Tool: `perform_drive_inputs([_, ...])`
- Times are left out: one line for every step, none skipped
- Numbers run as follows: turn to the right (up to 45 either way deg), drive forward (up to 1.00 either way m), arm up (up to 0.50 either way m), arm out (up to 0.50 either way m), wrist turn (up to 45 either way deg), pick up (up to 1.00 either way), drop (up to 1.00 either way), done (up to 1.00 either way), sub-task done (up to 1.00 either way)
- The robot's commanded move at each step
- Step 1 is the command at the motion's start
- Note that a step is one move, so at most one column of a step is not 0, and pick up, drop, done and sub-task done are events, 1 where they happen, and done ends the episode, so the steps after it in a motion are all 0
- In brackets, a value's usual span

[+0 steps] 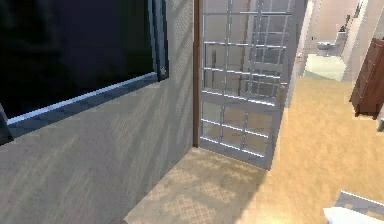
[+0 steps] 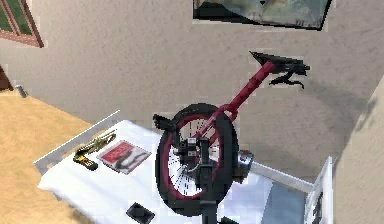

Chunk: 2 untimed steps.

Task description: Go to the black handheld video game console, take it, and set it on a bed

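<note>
- The arm (image 2: 207, 214) rises from the arm side view's bottom edge. The gripper (image 2: 197, 160) at its far end stands in front of a unicycle's wheel, dark against dark.
- I cannot tell how the fingers stand. With the wheel right behind the gripper, I also cannot tell whether it holds anything.
- The unicycle (image 2: 240, 96) has a dark red frame and a black tyre. Its saddle (image 2: 280, 66) is up and to the right of the gripper, near the wall.
- The console (image 2: 140, 212) is a small flat black thing, judged by shape and colour. It lies left of the gripper and lower, close to the bottom edge, on a white surface.
- The white surface (image 2: 95, 188) has a raised rim and spreads to both sides of the gripper, under the wheel.
- A red-and-white booklet (image 2: 124, 157) lies flat to the left of the gripper. A yellow-and-black thing (image 2: 92, 150) lies just beyond it, farther left.
- A grey can (image 2: 245, 162) stands just right of the gripper, past the tyre.
- A wall picture (image 2: 262, 10) hangs above and right of the gripper. A red-brown window frame (image 2: 20, 22) is far up to its left.
- The forward view has a dark window (image 1: 75, 50) in a grey wall, a paned door (image 1: 240, 80), a toilet (image 1: 328, 46) through a far doorway, and a wooden cabinet (image 1: 370, 80) at the right edge.
</note>
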Motion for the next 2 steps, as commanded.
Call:
perform_drive_inputs([0.0, 0.0, -0.32, 0.0, 0.0, 0.0, 0.0, 0.0, 0.0])
perform_drive_inputs([0.0, 0.0, 0.0, 0.0, 0.0, 0.0, 1.0, 0.0, 0.0])
